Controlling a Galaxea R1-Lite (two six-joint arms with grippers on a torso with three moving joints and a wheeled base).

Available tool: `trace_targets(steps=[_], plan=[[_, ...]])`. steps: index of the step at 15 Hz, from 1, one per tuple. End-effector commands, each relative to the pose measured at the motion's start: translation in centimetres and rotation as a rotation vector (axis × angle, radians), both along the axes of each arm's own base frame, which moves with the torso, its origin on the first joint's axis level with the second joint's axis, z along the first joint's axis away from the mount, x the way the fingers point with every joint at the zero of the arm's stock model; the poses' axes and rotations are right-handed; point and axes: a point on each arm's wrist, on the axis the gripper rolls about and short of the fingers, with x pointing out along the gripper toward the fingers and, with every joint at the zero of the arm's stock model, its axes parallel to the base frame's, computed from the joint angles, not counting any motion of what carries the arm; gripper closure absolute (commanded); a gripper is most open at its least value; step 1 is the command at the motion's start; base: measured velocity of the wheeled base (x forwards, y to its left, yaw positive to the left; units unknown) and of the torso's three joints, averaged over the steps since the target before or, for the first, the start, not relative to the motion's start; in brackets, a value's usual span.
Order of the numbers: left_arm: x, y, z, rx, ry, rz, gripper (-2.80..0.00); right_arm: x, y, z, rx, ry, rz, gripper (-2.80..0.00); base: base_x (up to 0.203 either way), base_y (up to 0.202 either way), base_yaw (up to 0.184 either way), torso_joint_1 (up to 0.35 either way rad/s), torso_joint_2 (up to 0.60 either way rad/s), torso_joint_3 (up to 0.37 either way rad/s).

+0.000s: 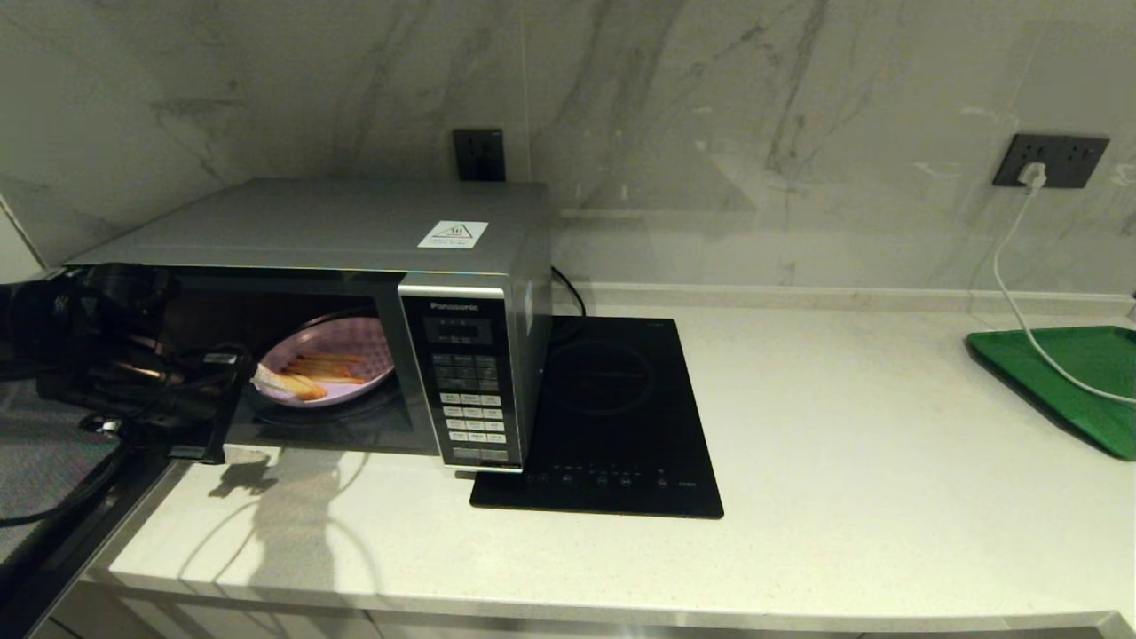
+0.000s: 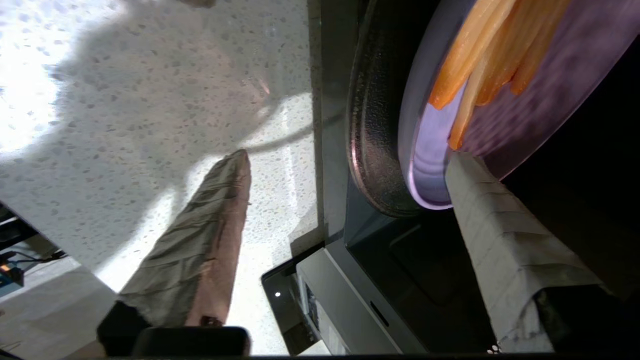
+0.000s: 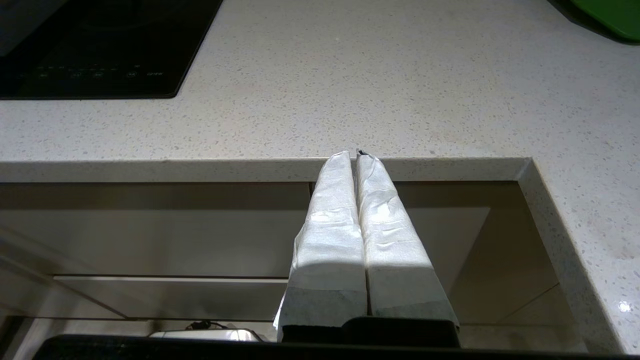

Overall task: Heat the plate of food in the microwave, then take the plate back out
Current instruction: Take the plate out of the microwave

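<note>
The silver-grey Panasonic microwave [image 1: 355, 226] stands at the back left of the counter with its door swung open to the left. Inside, the pale lilac plate [image 1: 355, 342] with orange-yellow fries [image 1: 324, 366] rests on the glass turntable [image 2: 372, 150], and its left side looks raised. My left gripper [image 1: 255, 390] is at the cavity's left opening, open wide. One white finger [image 2: 492, 235] lies against the plate's [image 2: 430, 165] near rim by the fries [image 2: 480, 65]; the other finger [image 2: 215, 235] hangs outside over the counter. My right gripper [image 3: 354, 154] is shut and empty, parked below the counter's front edge.
A flat black induction hob [image 1: 612, 417] lies right beside the microwave. A green tray [image 1: 1065, 377] sits at the far right with a white cable [image 1: 1012, 284] running across it from a wall socket. The microwave's button panel [image 1: 466, 390] faces front.
</note>
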Motion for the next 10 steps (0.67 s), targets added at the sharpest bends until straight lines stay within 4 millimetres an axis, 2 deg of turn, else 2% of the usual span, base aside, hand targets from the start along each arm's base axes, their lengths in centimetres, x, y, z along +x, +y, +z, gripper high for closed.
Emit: trace_targets(steps=[1, 3, 10], plan=[[0.6, 0.0, -0.6, -0.007, 0.000, 0.006, -2.80, 0.0, 0.0, 0.0, 0.001, 0.001, 0.000, 0.00, 0.000, 0.000, 0.000, 0.000, 0.00, 0.000], [0.8, -0.2, -0.5, -0.004, -0.007, -0.004, -2.80, 0.0, 0.0, 0.0, 0.001, 0.001, 0.000, 0.00, 0.000, 0.000, 0.000, 0.000, 0.00, 0.000], [1.8, -0.8, -2.0, -0.004, 0.032, -0.026, -2.80, 0.0, 0.0, 0.0, 0.001, 0.001, 0.000, 0.00, 0.000, 0.000, 0.000, 0.000, 0.00, 0.000]])
